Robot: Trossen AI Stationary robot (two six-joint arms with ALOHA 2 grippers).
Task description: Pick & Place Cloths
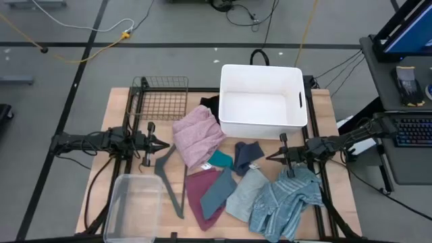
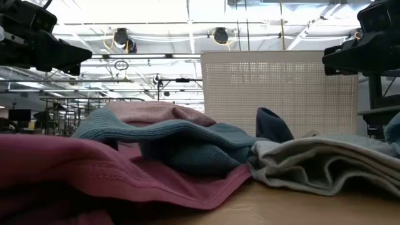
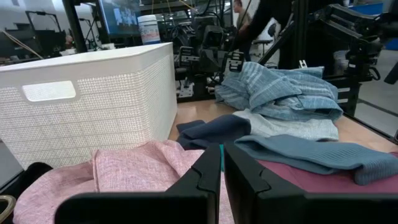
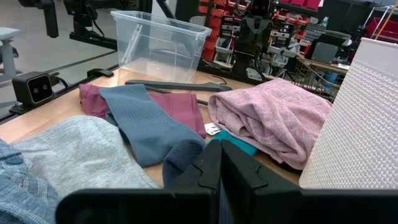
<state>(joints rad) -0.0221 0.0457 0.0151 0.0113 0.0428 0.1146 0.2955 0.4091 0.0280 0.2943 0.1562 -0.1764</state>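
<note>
**A:** Where does everything sit around the white bin (image 1: 263, 101)?

**B:** The cloths all lie on the table in front of it, none inside. The pink cloth (image 1: 198, 137) is bunched against the bin's front left corner, with a black piece (image 1: 210, 103) tucked just behind it beside the bin's left wall. The teal one (image 1: 219, 160) and the dark blue one (image 1: 247, 156) lie just in front of the bin, and the maroon cloth (image 1: 196, 194), the grey-blue cloth (image 1: 244, 194) and the striped shirt (image 1: 287, 199) are farther out.

**A:** And the grippers?

**B:** The left gripper (image 1: 160, 144) hangs left of the pink cloth, fingers pressed together, holding nothing. The right gripper (image 1: 271, 156) hangs in front of the bin's right end, above the striped shirt's edge, also closed and empty.

**A:** So the first pick?

**B:** I'd judge the pink cloth, nearest the left gripper. It needs to spread its fingers, drop onto a raised fold, and pinch deep so the soft fabric doesn't slip. Steer clear of the hanger (image 1: 172, 177) lying farther from the bin.
</note>
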